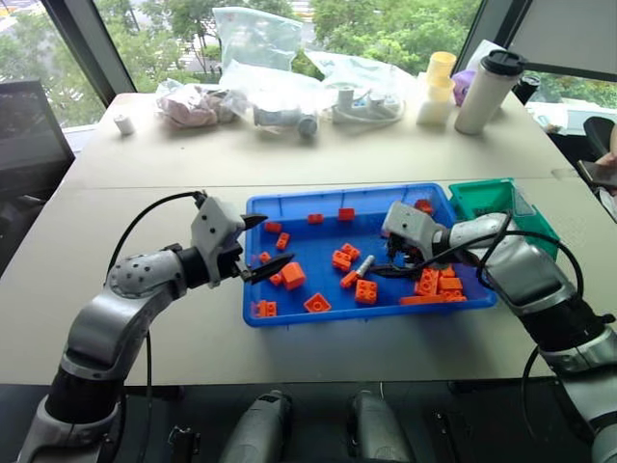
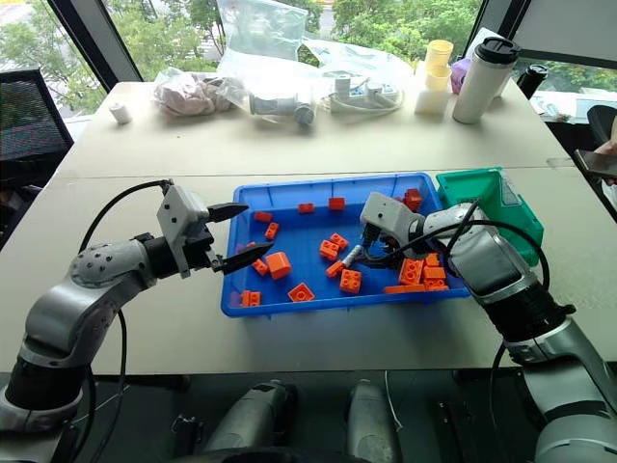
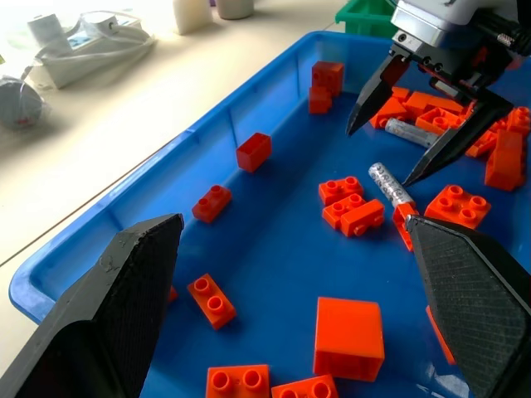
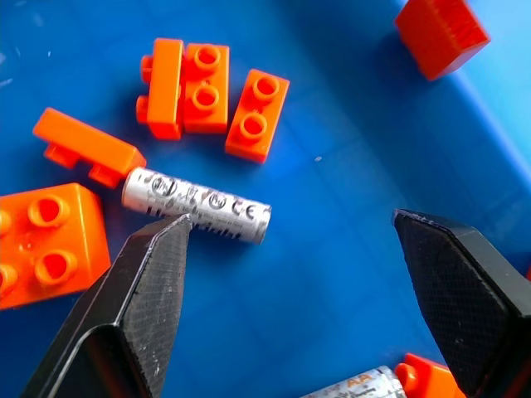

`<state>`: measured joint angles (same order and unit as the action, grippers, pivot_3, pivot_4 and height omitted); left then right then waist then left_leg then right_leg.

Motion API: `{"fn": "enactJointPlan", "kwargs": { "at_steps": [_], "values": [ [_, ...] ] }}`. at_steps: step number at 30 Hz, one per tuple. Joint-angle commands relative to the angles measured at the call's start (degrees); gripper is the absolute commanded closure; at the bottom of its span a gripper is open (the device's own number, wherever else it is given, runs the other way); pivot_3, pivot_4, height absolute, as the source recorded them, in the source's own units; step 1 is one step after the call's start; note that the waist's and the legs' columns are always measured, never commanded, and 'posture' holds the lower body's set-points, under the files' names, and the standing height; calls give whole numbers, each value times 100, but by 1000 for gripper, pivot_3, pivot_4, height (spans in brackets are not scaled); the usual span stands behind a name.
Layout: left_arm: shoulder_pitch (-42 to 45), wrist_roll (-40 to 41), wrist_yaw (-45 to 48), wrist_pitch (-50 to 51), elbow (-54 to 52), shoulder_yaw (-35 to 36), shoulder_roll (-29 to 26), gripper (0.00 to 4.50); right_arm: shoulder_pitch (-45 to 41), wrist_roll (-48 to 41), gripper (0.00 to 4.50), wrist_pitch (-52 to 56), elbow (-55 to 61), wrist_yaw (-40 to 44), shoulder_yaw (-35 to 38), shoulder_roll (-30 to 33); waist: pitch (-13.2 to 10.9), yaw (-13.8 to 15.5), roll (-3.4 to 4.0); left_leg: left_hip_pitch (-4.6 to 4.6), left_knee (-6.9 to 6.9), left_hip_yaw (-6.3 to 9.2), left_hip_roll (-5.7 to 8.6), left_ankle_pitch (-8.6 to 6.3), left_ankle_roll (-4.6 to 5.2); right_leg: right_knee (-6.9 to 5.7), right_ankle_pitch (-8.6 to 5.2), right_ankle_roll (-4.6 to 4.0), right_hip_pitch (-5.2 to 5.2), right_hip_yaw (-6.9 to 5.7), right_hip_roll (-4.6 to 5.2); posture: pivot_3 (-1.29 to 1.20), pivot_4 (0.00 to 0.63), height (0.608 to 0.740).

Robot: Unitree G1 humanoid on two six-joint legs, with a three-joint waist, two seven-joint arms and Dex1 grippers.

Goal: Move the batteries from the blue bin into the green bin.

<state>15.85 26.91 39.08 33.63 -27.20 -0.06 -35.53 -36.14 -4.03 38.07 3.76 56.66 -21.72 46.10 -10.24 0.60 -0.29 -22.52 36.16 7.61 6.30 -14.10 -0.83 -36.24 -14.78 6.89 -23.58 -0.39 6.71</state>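
While the right gripper (image 4: pixel 290 240) hangs wide open and empty over a battery (image 4: pixel 197 205) lying in the blue bin (image 1: pixel 318 206), touching orange bricks (image 4: pixel 203 91), closing off-centre could pinch a brick or roll the battery aside.

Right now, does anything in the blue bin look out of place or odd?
Yes: two batteries lie loose among the orange bricks in the blue bin. Nothing looks spilled or broken.
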Motion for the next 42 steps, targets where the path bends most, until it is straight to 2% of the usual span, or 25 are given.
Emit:
{"fn": "enactJointPlan", "kwargs": {
  "at_steps": [1, 20, 23, 25, 28, 29, 36, 40, 42],
  "values": [
    [-40, 77, -58, 26, -253, 199, -43, 0, -102, 231, 514, -492, -38, 246, -80, 91, 0, -7, 0, 1, 0, 0, 0, 0, 0, 0, 0, 0, 0, 0, 0, 0, 150, 740],
    [-184, 49, -233, 84, -426, 250, -4, 0, -608, 486, 514, -1475, -1318, 1112, -211, -546, 0, -13, 0, 3, 0, 0, -1, 7, -11, 0, 2, -3, 2, 0, -3, 0, 150, 740],
    [-212, 49, -253, 88, -450, 258, -10, 0, -595, 518, 1366, -1546, -1325, 1185, -209, -562, 0, -11, 0, 4, 1, 0, -2, 6, -11, 0, 2, -3, 3, 0, -3, 0, 150, 740],
    [-215, 52, -258, 85, -452, 263, -11, 0, -594, 554, 2274, -1582, -1328, 1198, -207, -581, 0, -8, 0, 4, 1, 0, -2, 6, -11, 0, 3, -3, 3, 0, -3, 0, 150, 740],
    [-216, 52, -263, 79, -453, 265, -10, 0, -574, 587, 3999, -1529, -1275, 1213, -185, -605, 0, -11, 0, 4, 1, 0, -2, 6, -10, 0, 3, -4, 2, 0, -3, 0, 150, 740],
    [-213, 55, -265, 79, -453, 265, -9, 0, -564, 615, 4450, -1480, -1239, 1189, -176, -601, 0, -10, 0, 4, 1, 0, -2, 6, -11, 0, 3, -4, 2, 0, -3, 0, 150, 740],
    [-180, 49, -255, 57, -422, 249, -14, 0, -540, 561, 4467, -1125, -836, 1010, 175, -449, 0, -1, 0, 4, 1, 0, -2, 6, -11, 0, 3, -4, 2, 0, -3, 0, 150, 740],
    [-186, 54, -256, 44, -422, 247, 3, 0, -1038, 210, 4467, -320, -805, 534, 1304, -123, -2, 6, 3, 3, 1, 0, -1, 5, -10, 0, 4, -4, 2, 1, -2, 0, 150, 740],
    [-188, 47, -233, 14, -378, 214, 23, 0, -1068, 294, 4467, -436, -906, 340, 1662, 293, -3, 22, 5, -2, 1, -1, 2, 5, -9, 0, 5, -6, -5, 1, 1, 0, 150, 740]
  ]
}}
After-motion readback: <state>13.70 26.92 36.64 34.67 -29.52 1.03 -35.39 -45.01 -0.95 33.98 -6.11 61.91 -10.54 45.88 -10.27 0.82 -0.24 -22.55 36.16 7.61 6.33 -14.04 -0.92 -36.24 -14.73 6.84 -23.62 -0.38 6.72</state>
